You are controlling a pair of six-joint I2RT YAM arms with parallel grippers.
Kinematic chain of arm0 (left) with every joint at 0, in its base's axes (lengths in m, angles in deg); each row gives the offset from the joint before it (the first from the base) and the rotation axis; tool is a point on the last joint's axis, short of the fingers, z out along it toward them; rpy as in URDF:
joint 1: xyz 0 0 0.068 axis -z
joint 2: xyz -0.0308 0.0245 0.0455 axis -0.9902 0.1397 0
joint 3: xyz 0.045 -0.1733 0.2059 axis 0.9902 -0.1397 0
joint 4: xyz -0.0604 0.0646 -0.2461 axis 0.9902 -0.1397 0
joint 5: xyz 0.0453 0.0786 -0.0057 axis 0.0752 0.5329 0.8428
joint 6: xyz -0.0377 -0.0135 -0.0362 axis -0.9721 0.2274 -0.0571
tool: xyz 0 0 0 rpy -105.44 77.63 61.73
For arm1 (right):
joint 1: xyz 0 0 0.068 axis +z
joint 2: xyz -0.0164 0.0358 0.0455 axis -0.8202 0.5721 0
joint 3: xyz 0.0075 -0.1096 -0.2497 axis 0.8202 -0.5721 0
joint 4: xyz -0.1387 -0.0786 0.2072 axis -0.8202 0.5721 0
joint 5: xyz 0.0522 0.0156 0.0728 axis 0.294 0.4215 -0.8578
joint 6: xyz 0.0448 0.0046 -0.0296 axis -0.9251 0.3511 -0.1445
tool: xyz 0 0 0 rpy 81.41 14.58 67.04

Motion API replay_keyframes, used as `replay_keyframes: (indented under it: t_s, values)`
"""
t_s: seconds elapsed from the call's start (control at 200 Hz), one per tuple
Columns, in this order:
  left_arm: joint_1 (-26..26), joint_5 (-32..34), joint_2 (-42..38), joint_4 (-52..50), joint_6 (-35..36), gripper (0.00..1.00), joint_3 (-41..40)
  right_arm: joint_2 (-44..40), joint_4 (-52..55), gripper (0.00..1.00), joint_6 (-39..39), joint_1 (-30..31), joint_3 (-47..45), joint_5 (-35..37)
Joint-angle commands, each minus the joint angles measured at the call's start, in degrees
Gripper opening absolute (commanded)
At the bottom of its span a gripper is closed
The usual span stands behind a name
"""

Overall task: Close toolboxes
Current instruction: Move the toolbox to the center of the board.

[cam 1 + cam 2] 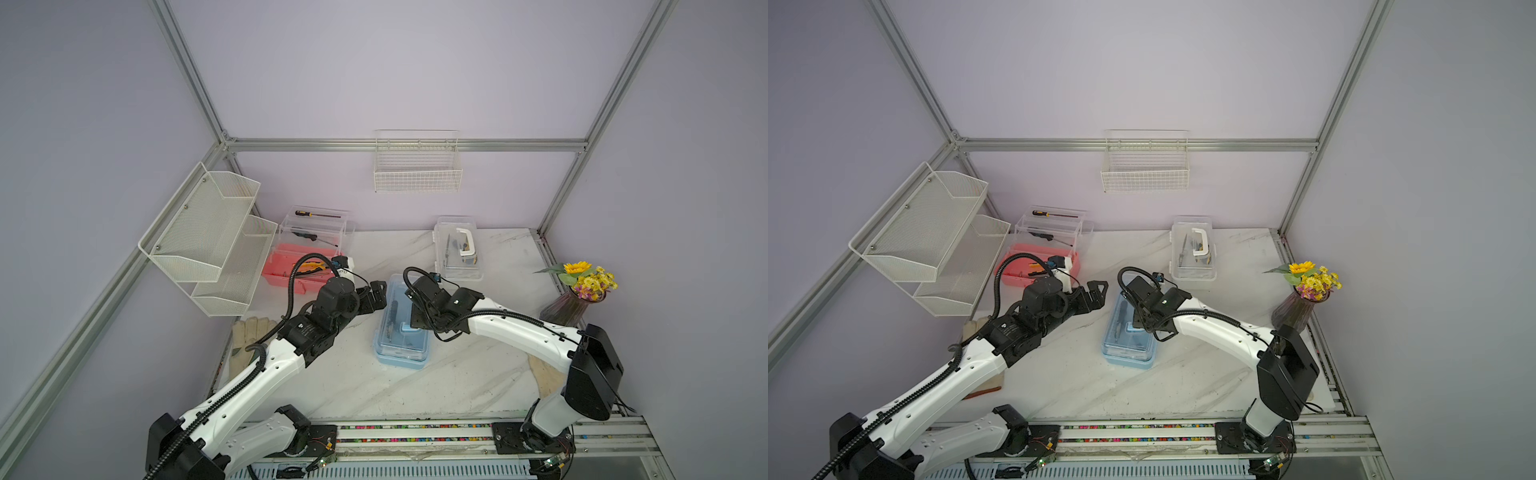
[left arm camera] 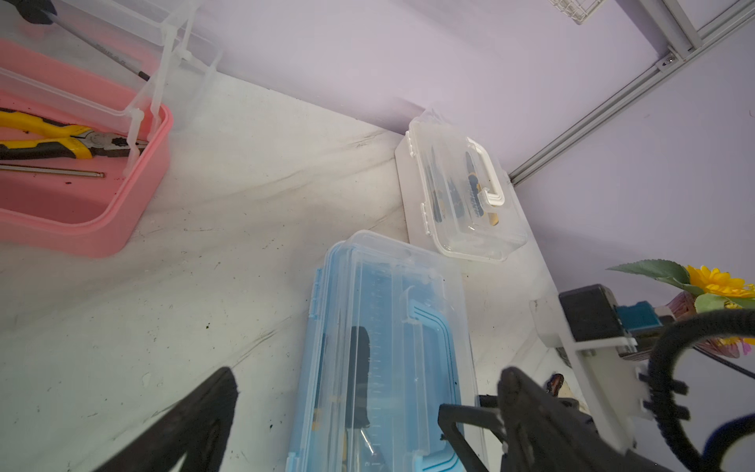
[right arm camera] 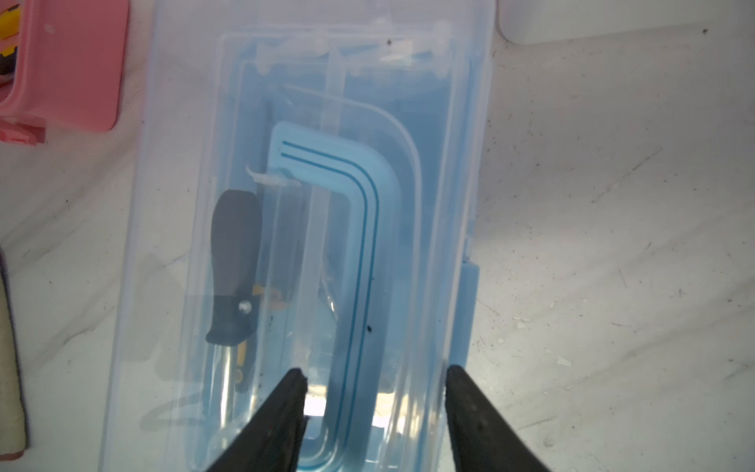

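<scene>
The blue toolbox [image 1: 401,353] [image 1: 1127,349] [image 2: 384,327] [image 3: 310,204] lies mid-table, its clear lid down over the base. My right gripper [image 3: 376,372] hangs over it, open. Its fingers straddle the flat blue handle [image 3: 363,229] without touching it. My left gripper [image 1: 376,297] [image 1: 1096,293] [image 2: 367,376] is wide open and empty beside the blue box's far left corner. The pink toolbox [image 1: 286,266] [image 1: 1013,272] [image 2: 81,204] stands at the back left with its lid raised and pliers inside. The white toolbox [image 1: 459,249] [image 1: 1194,253] [image 2: 461,196] sits at the back right, lid down.
A white mesh shelf [image 1: 208,237] juts from the left wall, above the table. A wire basket [image 1: 417,166] hangs on the back wall. A vase of flowers [image 1: 577,299] stands at the right edge. Work gloves [image 1: 249,336] lie at the left edge beneath my left arm.
</scene>
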Motion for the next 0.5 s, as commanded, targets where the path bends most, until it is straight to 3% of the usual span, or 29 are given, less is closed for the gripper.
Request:
replay_keyframes:
  t_s: [0.0, 0.225, 0.495]
  values:
    - [-0.87, 0.67, -2.05, -0.56, 0.44, 1.00, -2.31, 2.76, 0.38, 0.53, 0.13, -0.75, 2.23, -0.55]
    - [-2.32, 0.18, -3.57, -1.20, 0.75, 1.00, -3.00, 6.30, 0.38, 0.46, 1.12, -1.70, 4.78, 0.04]
    - [-3.29, -0.35, -4.27, -1.54, 0.88, 1.00, -3.77, 11.91, -1.75, 0.39, 6.87, -8.49, 9.87, 0.38]
